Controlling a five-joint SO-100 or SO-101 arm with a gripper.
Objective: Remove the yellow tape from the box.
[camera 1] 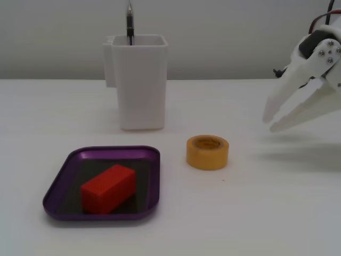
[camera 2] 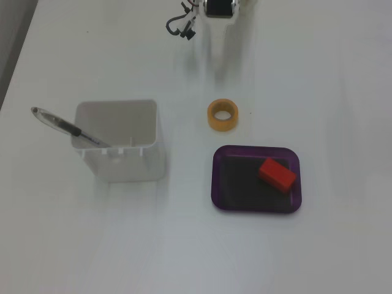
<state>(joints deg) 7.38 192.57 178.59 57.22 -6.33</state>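
The yellow tape (camera 1: 207, 152) lies flat on the white table, outside the box and just right of its far corner in the side-on fixed view. The box (camera 1: 55, 185) is a shallow purple tray with a red block (camera 1: 108, 188) in it. From above, the yellow tape (camera 2: 222, 115) sits just beyond the box (camera 2: 215, 179), apart from its rim. My white gripper (camera 1: 269, 122) hangs above the table at the right, well clear of the tape, slightly open and empty. In the top-down fixed view only the arm's dark wrist part (camera 2: 219, 7) shows clearly; the white fingers blend into the table.
A tall white square container (camera 1: 139, 85) with a pen (camera 1: 129, 21) in it stands behind the box. From above, that container (camera 2: 122, 156) is left of the tape and the pen (camera 2: 64, 125) leans out over its left side. A black cable (camera 2: 180, 27) lies by the arm.
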